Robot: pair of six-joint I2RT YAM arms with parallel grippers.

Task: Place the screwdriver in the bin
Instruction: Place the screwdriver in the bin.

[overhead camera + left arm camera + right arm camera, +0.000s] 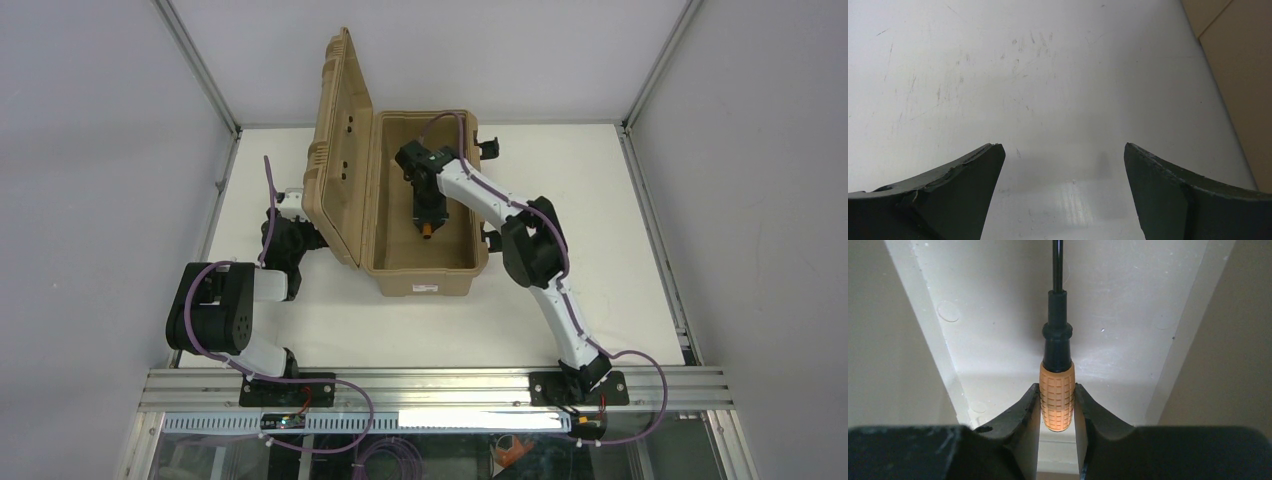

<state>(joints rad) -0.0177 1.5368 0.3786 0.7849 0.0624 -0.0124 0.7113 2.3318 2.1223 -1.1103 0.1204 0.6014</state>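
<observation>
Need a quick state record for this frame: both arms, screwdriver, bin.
screwdriver: orange handle clamped in the right gripper, black shaft pointing away from the wrist camera
right gripper: shut on screwdriver, over the bin's open cavity
bin: on the table, lid swung open on its left side
left gripper: open, empty, over bare table beside the bin
status: screwdriver not yet released

Lab test cell: aluminium frame, white walls.
</observation>
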